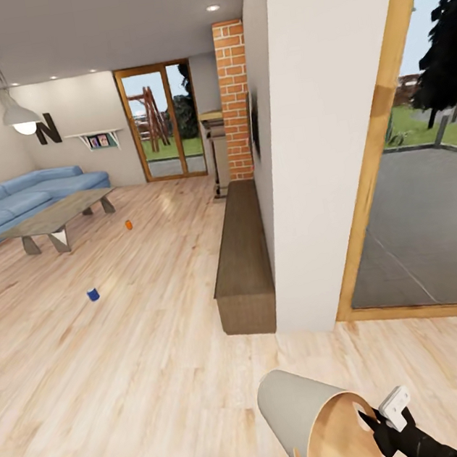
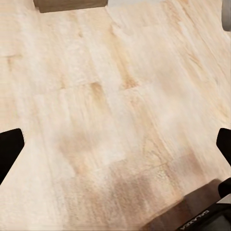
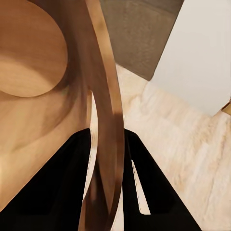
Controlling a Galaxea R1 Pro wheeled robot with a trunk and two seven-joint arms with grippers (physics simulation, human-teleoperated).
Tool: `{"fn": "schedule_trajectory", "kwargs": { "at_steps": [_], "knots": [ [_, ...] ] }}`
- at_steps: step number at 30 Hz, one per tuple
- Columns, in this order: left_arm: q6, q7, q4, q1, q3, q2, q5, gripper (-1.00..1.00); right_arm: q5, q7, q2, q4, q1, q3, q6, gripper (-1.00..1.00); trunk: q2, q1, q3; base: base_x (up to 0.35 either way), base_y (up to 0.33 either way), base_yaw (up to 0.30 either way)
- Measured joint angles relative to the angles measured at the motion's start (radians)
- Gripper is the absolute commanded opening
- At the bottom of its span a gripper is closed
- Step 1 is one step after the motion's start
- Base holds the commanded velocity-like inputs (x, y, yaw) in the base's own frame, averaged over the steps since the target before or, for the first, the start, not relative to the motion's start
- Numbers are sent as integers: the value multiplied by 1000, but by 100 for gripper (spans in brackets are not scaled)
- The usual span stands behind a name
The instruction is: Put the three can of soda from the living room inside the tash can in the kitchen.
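Right tool (image 3: 107,180) clamped on tilted tash can (image 1: 299,408) rim

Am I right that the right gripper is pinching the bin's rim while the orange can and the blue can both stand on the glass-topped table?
Not quite: the cans are not on the table. The head view shows the orange can and the blue can on the wood floor. The rest holds: the right gripper is pinching the bin's rim.

Bright, even daylight from glass doors (image 1: 163,121) (ceiling spotlights too); wrist views perhaps slightly soft.
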Motion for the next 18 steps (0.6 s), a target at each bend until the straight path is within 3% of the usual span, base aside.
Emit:
{"fn": "schedule_trajectory", "kwargs": {
  "at_steps": [12, 18],
  "knots": [
    [1, 0, -1, -1, 1, 1, 0, 100, 1, -1, 1, 7, -1, 2, 0, -100, 0, 0, -14, 93, 239, 167],
    [2, 0, 0, 0, 1, 1, 0, 100, -1, -3, 1, 16, 0, 1, 0, -100, 0, 0, -18, 146, 286, 65]
  ]
}}
